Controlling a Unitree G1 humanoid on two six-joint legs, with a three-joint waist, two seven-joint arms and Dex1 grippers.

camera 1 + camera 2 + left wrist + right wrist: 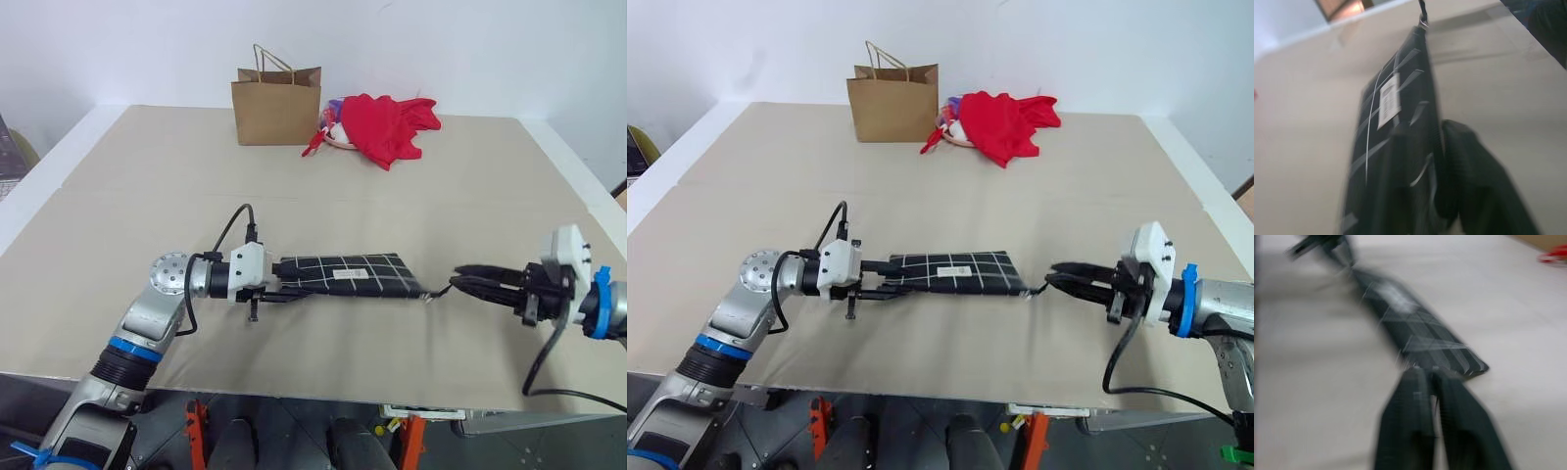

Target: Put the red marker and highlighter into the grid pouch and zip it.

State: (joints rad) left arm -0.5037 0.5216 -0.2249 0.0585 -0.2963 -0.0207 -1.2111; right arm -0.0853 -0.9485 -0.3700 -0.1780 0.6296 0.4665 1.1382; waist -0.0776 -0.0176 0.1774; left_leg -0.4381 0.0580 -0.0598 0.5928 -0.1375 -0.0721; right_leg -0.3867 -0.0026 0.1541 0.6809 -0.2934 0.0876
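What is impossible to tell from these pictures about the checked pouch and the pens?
- Marker and highlighter: unseen; whether they lie inside the grid pouch is hidden by its fabric.
- Zipper: too small in the eye views and blurred in the wrist views to judge fully closed.
- Item under the red cloth: mostly covered.
- Paper bag: contents hidden.

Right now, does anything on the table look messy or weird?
Mostly tidy. The grid pouch is held up over mid-table. The one messy spot is the red cloth, crumpled in a heap beside the upright brown paper bag at the table's far edge.

Grid pouch (345, 274), its nine o'clock end hidden under the left gripper (277, 290); blurred in both wrist views, label (1389, 100) unreadable.
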